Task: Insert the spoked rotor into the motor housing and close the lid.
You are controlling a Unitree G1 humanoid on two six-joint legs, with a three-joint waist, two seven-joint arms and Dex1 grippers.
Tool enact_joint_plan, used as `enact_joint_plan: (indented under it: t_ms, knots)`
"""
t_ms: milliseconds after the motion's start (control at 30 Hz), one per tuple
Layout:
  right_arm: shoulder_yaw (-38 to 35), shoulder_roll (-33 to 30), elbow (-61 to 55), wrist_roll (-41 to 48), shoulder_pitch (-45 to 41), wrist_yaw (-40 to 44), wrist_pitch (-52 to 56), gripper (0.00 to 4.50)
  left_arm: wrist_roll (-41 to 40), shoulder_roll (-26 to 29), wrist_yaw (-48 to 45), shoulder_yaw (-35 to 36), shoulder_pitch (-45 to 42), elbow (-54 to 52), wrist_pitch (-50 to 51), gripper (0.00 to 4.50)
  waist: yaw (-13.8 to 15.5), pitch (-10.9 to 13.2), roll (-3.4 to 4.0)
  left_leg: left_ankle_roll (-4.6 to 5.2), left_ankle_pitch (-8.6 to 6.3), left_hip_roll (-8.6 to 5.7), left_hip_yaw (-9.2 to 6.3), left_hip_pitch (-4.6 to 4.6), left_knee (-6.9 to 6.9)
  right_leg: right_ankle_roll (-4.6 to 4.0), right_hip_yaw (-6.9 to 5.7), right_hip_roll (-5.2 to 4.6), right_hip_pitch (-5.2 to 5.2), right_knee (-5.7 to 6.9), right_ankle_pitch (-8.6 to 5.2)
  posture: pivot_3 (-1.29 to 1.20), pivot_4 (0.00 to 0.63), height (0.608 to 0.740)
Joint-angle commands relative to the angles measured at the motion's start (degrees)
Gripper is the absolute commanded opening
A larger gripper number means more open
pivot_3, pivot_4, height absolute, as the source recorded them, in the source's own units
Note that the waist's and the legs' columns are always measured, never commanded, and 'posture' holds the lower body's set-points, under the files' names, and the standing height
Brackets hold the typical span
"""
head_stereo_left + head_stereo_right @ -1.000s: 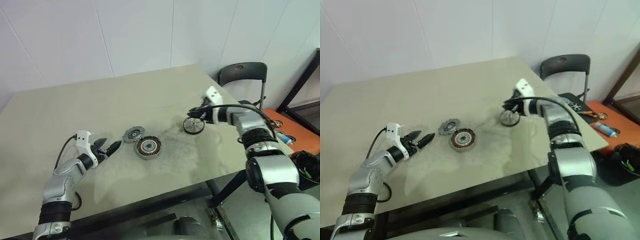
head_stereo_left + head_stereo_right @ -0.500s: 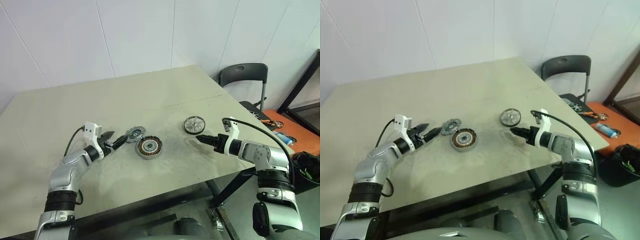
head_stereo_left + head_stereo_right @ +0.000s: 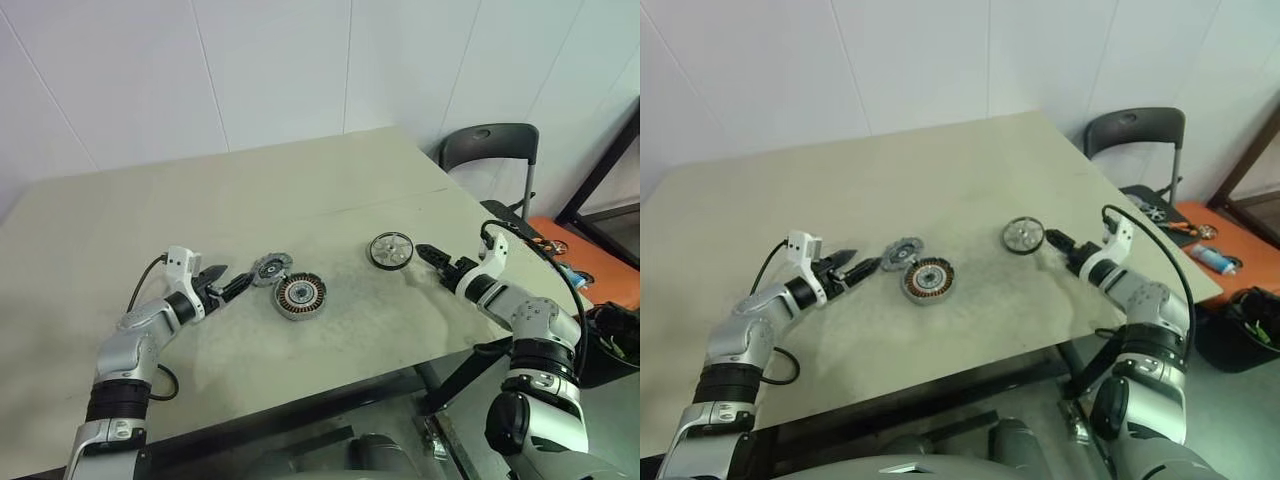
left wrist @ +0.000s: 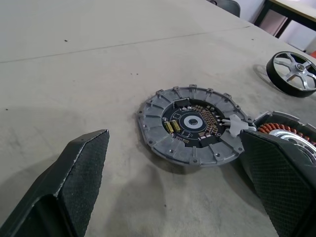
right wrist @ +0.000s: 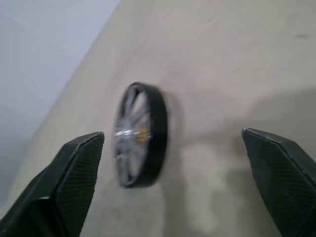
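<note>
On the tabletop [image 3: 300, 190], the spoked wheel [image 3: 390, 249] lies flat just ahead of the right claw [image 3: 432, 257], which is spread wide, seemingly lined up to grasp it. The left claw [image 3: 228, 281], equally wide, faces the notched lid [image 3: 268, 268] just beside the motor cup [image 3: 298, 294], probably ready for closing.

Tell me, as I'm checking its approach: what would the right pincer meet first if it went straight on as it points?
Probably the spoked rotor, lying on the table just ahead of the open right pincer, slightly off its centre line.

bare table [image 3: 330, 190] all around, motor housing [image 3: 298, 295] touching notched disc [image 3: 268, 268], black-rimmed wheel [image 3: 390, 250] apart
</note>
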Motion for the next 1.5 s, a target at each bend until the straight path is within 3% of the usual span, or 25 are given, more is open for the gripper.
enact_joint_plan:
  t_ms: [33,433,867,1167,1267,1400,1500]
  knots:
    - [0.92,0.22,-2.37,2.28,-0.44,-0.50,1.59,4.48,0.27,0.66,-0.53,0.57,-1.83,-0.20,-1.12,4.50,0.01,0.00,0.00,0.00,0.00,0.01,0.00,0.00,0.00,0.00,0.00,0.01,0.00,0.01,0.00,0.00,0.000,0.740]
    - [6.70,2.74,-0.95,0.52,-0.58,-0.81,-1.01,4.48,1.39,-0.11,-0.41,0.38,-1.68,0.95,-2.57,4.50,-0.81,-0.02,0.00,0.00,0.00,0.02,0.00,0.05,0.00,0.00,0.00,0.01,0.04,0.02,0.00,0.00,0.000,0.740]
    - [5.51,2.61,14.27,-0.45,-6.01,-2.95,-11.35,4.48,1.71,-0.64,-0.10,-0.06,-1.37,0.33,-2.57,4.50,-1.42,-0.06,-0.08,0.00,0.01,0.01,0.04,0.32,0.16,0.11,0.01,0.02,0.46,0.00,0.03,0.00,0.000,0.740]
    - [6.61,3.55,14.15,0.92,-6.51,-1.08,-9.98,4.48,1.89,-0.51,-0.13,0.17,-1.33,0.55,-2.65,4.50,-1.47,-0.09,-0.11,0.00,0.01,0.01,0.03,0.37,0.18,0.20,0.01,0.02,0.48,0.00,-0.01,0.00,0.000,0.740]
    - [6.19,3.62,14.78,1.09,-6.78,-1.52,-10.48,3.90,1.96,-0.54,-0.13,0.23,-1.43,0.65,-2.72,4.50,-1.45,-0.08,-0.10,0.00,0.00,0.01,0.02,0.34,0.17,0.11,0.01,0.02,0.45,0.00,0.04,0.00,0.000,0.740]
    - [6.53,3.68,16.36,0.47,-7.17,-1.92,-10.98,2.56,1.95,-0.51,-0.16,0.34,-1.56,0.88,-2.77,4.50,-1.50,-0.08,-0.10,0.00,0.00,0.01,0.02,0.25,0.12,0.09,0.01,0.02,0.32,-0.01,0.04,0.00,0.000,0.740]
    - [6.72,3.85,17.07,0.15,-7.21,-2.44,-11.41,2.56,1.96,-0.48,-0.18,0.36,-1.59,1.03,-2.77,4.50,-1.53,-0.08,-0.10,0.00,0.00,0.01,0.02,0.19,0.10,0.09,0.02,0.02,0.25,-0.03,0.04,0.00,0.000,0.740]
